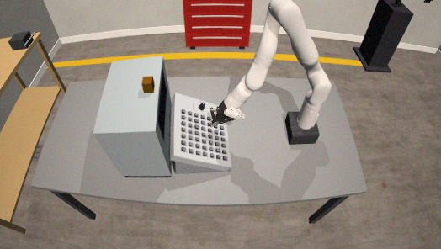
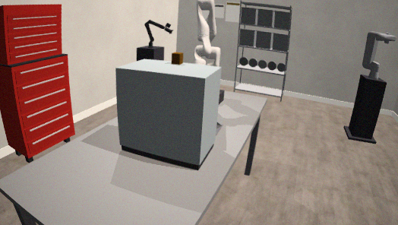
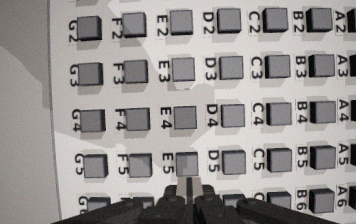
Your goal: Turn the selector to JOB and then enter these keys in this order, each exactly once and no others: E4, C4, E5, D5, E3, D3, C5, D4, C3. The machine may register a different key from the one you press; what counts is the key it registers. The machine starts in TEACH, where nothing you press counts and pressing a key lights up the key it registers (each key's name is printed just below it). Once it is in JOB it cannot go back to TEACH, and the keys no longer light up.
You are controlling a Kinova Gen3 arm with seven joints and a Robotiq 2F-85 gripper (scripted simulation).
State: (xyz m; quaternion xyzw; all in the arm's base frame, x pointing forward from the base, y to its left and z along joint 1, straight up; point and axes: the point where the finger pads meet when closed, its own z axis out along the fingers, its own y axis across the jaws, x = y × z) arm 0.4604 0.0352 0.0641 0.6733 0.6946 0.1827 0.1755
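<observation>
The sloped keypad panel (image 1: 187, 101) stands on the table beside a grey box, with its black selector knob (image 1: 201, 106) at the top edge. My gripper (image 1: 216, 120) (image 3: 189, 192) is shut and empty, and points down at the upper right part of the panel. In the wrist view the closed fingertips sit at the lower edge of key E5 (image 3: 187, 163); I cannot tell whether they touch it. Around it are E4 (image 3: 185, 117), D5 (image 3: 233, 161), D4 (image 3: 232, 115) and E3 (image 3: 183, 69). No key looks clearly lit. The selector is out of the wrist view.
A tall grey box (image 1: 130, 112) (image 2: 167, 109) stands left of the panel with a small brown cube (image 1: 147, 84) (image 2: 177, 58) on top; it hides the panel in the exterior view. The arm's base (image 1: 301, 134) stands at the table's right.
</observation>
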